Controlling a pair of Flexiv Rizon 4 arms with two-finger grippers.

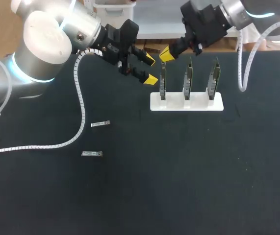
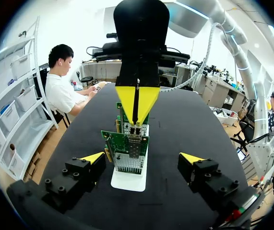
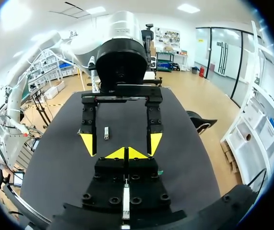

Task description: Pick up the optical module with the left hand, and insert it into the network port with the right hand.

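**Handover done, module in the port.** Your right gripper (image 1: 166, 54) hangs just above the card (image 1: 163, 84) at the left end of the white stand (image 1: 186, 104). Its yellow tips are pressed together. In the right wrist view a thin pale strip, part of the gripper (image 3: 125, 203), lies between its fingers. This reading is likely but not certain, since the strip shows only edge-on. Your left gripper (image 1: 150, 69) sits beside the same card with its jaws spread wide and nothing in them. Two spare modules (image 1: 100, 124) lie flat on the table (image 1: 179, 186), well apart from the stand.

**Handling.**
- **The module:** treat it as light, rigid and smooth-skinned, so it will not bend but may slip or twist under a weak pinch.
- **Where to hold:** grip across its two broad faces toward the rear, and leave the nose free to enter the port (image 2: 136, 132).
- **How to push:** a grip near the middle keeps the module in line with the fingers, so push along its length only.

**Caution.** The cards are thin, stand upright and are held only at their lower edge. A sideways load from a misaligned nose could tilt a card or shift the stand. Judge the port a close fit and keep the module square to the opening as you press.
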